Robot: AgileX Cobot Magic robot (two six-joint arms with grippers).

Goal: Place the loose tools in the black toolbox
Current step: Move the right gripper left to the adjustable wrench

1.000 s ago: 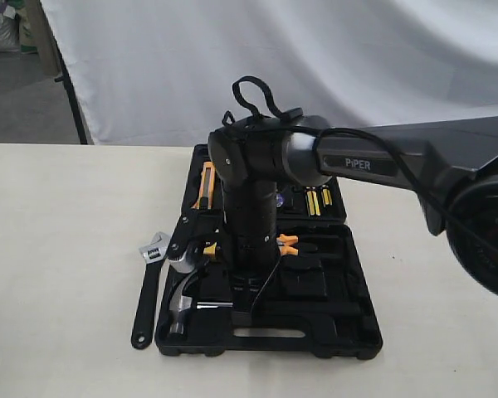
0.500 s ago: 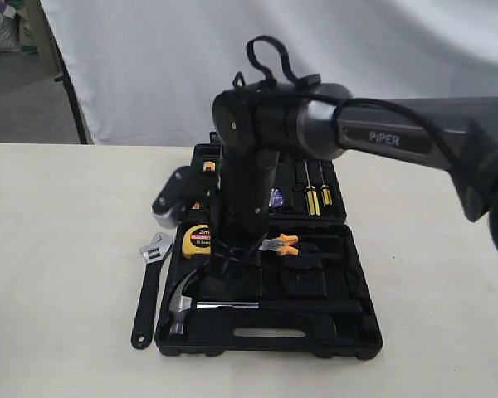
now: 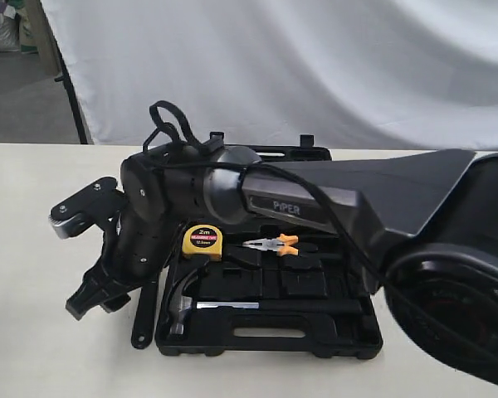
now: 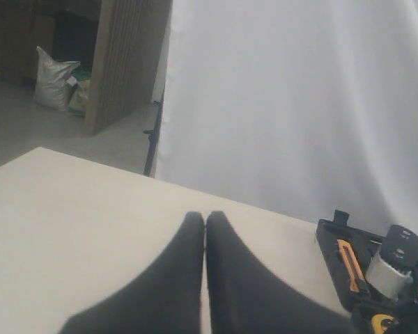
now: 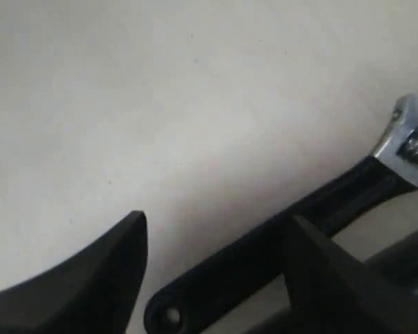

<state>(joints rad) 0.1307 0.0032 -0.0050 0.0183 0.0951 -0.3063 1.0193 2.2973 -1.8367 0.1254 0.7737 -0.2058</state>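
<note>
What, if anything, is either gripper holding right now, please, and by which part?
Nothing. The right gripper, jaws open, is over the black handle of the silver-headed adjustable wrench; the left gripper is shut, empty.

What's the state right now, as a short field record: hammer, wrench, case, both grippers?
hammer: lying in the toolbox, in the half with the slot handle
wrench: on the table, outside the toolbox, along its left edge
right gripper: open, over the wrench, handle below its fingers, not closed on it
left gripper: shut, empty, above bare table
left to do: wrench into the toolbox
</note>
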